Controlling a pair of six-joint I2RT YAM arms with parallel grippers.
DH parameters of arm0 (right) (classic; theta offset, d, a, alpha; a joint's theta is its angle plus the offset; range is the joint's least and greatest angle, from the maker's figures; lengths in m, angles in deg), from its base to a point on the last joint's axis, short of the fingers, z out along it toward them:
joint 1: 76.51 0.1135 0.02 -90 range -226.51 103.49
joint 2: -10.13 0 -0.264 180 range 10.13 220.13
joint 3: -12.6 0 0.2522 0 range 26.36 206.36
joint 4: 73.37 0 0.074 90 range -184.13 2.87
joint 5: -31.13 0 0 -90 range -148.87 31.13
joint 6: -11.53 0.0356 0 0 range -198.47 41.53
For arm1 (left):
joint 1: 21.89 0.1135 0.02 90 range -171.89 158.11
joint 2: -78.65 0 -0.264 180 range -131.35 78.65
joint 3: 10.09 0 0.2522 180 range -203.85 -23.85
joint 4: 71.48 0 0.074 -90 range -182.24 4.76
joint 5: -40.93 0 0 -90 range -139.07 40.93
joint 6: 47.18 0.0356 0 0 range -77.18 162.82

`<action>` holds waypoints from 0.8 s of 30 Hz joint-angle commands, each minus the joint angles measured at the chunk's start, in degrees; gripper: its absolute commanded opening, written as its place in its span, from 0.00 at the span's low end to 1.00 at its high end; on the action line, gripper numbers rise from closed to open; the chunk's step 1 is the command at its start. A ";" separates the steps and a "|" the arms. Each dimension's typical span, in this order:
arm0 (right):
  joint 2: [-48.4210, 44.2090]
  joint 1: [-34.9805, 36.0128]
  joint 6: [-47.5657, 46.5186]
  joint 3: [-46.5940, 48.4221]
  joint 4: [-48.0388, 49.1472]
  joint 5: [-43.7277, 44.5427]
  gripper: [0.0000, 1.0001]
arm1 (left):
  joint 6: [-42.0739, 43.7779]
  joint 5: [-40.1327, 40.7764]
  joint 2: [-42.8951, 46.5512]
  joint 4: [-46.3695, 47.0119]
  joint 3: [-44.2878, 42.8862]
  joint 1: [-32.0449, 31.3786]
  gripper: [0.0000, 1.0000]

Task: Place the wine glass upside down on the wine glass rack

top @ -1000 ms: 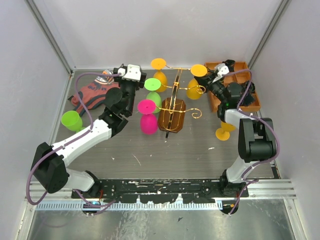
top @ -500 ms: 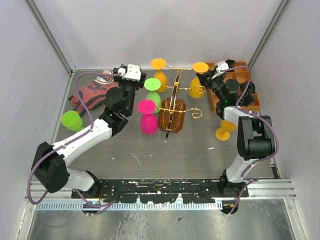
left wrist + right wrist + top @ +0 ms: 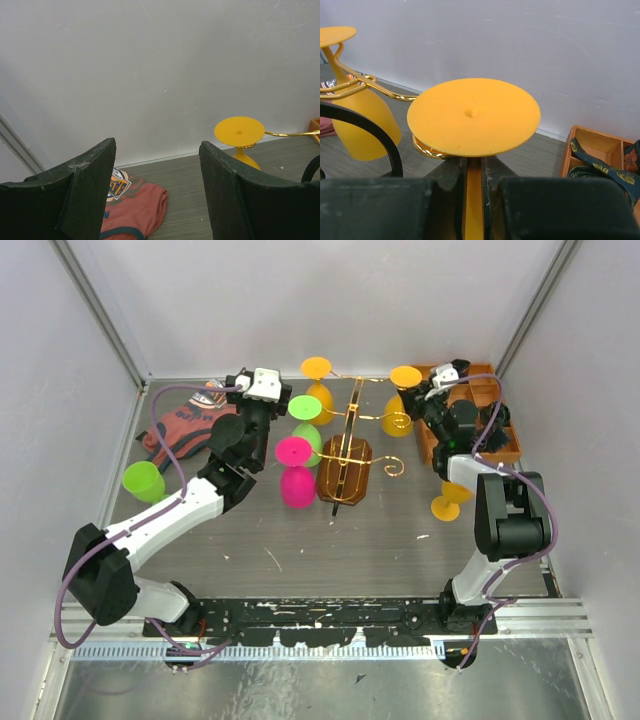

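The wine glass rack (image 3: 345,462) is a gold curly-wire stand on a brown base at mid table. My right gripper (image 3: 420,392) is shut on the stem (image 3: 474,200) of an orange wine glass (image 3: 398,400), held upside down with its foot (image 3: 473,116) on top. The foot rests over a gold scroll (image 3: 426,150) of the rack's right arm. Another orange glass (image 3: 318,380), a green one (image 3: 304,420) and a pink one (image 3: 295,472) hang inverted on the left arms. My left gripper (image 3: 250,383) is open and empty near the back left, also shown in the left wrist view (image 3: 157,190).
A brown compartmented wooden tray (image 3: 505,445) with dark cloth sits at the back right. An orange glass (image 3: 447,500) stands near the right arm. A green cup (image 3: 143,481) and a red cloth (image 3: 180,428) lie at the left. The back wall is close.
My right gripper has shifted the orange glass slightly right and back along the rack's right arm. The left arm has not moved.
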 commanded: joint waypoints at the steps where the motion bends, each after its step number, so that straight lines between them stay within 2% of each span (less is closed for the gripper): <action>1: -3.59 -0.47 -1.88 -1.28 1.85 -0.62 0.01 | -0.20 1.09 0.55 1.36 -1.15 0.33 0.74; 16: -7.58 -0.49 -3.10 -5.32 0.71 -1.45 0.02 | -1.47 1.32 1.53 1.61 0.15 0.35 0.74; 19: -7.98 -0.49 -2.54 -6.06 0.51 -1.39 0.10 | -1.58 1.42 1.96 1.61 0.52 0.32 0.75; 24: -9.39 -0.46 -2.97 -7.27 -0.03 -1.10 0.32 | -1.63 1.51 2.31 1.45 0.74 0.36 0.75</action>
